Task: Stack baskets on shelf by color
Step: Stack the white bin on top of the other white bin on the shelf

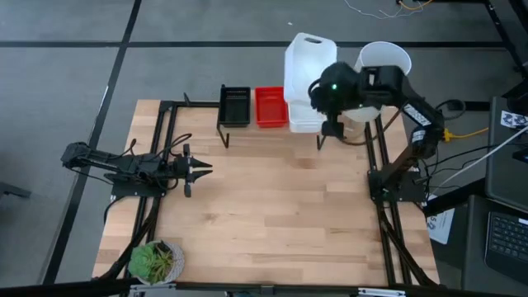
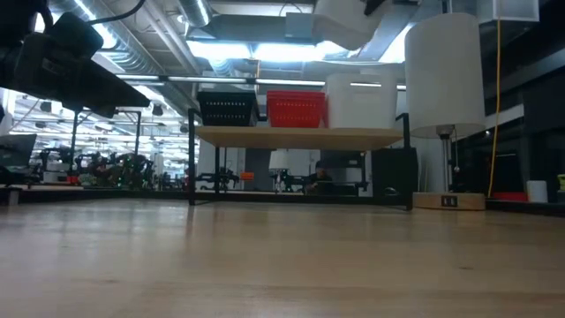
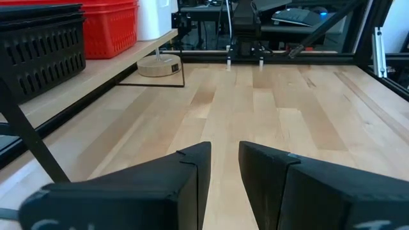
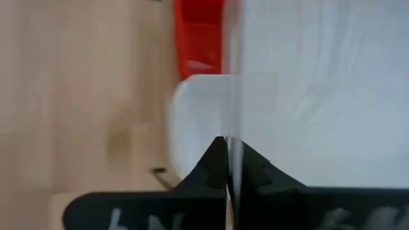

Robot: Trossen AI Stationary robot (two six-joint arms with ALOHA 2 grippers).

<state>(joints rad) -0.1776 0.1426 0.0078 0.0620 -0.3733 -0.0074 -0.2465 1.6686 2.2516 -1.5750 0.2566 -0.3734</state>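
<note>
Three basket stacks rest with their bottoms on the light-wood shelf [image 2: 300,135] at the table's far edge: black [image 1: 235,106], red [image 1: 271,107] and white [image 1: 304,118]. My right gripper [image 4: 229,160] hangs above the white stack [image 4: 195,121], shut on another white basket [image 1: 308,58], which also shows at the top of the low view [image 2: 347,22]. My left gripper [image 1: 204,169] waits low over the table's left half, its fingers [image 3: 223,172] a narrow gap apart, touching nothing. My right gripper pinches a thin side wall [image 4: 231,96] of the white basket between its two fingers, one finger on each face of the wall. The wall shows edge-on in the wrist view. The basket is lifted clear and tilted, above the white stack on the shelf.
A tall white cylinder [image 1: 384,59] on a round wooden base [image 3: 160,64] stands just right of the shelf, close to my right arm. A potted plant [image 1: 157,260] sits at the table's near left corner. Black frame rails [image 1: 165,148] run along the table's left and right sides.
</note>
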